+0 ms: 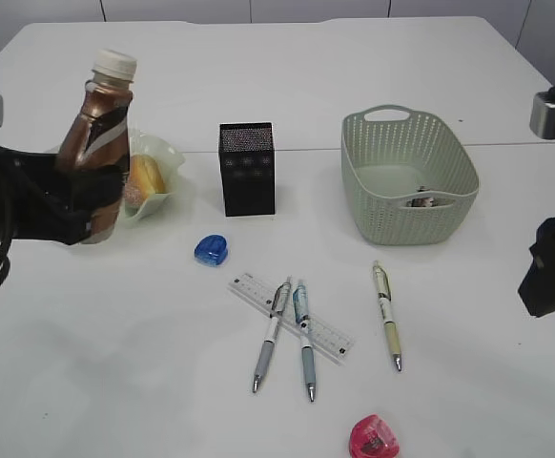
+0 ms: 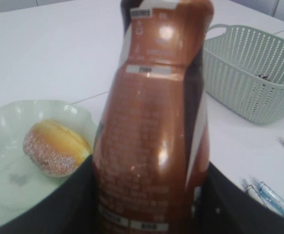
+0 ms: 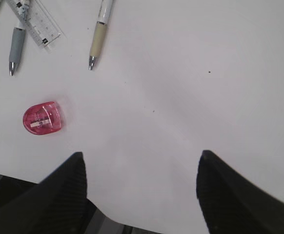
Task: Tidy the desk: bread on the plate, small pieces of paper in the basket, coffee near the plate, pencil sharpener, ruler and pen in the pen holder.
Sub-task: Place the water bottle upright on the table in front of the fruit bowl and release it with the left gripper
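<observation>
At the far left of the table, the left gripper [image 1: 96, 205] is closed around the lower body of the coffee bottle [image 1: 101, 134], which leans slightly with its cream cap uppermost. In the left wrist view the black fingers [image 2: 230, 204] press against both sides of the brown bottle [image 2: 154, 126]; its label carries fine print and small white panels, too blurred to read. On the table behind the raised bottle sits the pale green plate [image 1: 168, 157] with the bread [image 1: 144, 179] on it, a sugared round bun [image 2: 54, 148].

Right of the plate stands the black pen holder [image 1: 247, 168], upright. In front of it lies a blue pencil sharpener [image 1: 212, 249]. Further forward and right, a clear ruler [image 1: 292, 316] lies aslant, its printed scale too small to read, with two grey-gripped pens [image 1: 270, 336] [image 1: 304, 340] crossing over it. A third, cream-bodied pen [image 1: 386, 314] lies apart to their right, in front of the green basket [image 1: 449, 153]. Small paper scraps [image 1: 428, 200] rest inside the basket at its near wall.

Near the front edge, right of the crossed pens, lies a pink pencil sharpener [image 1: 374, 438]. The right gripper [image 3: 142, 195] hangs wide open and empty over bare table, with the pink sharpener [image 3: 42, 118] to the left of its left finger.
</observation>
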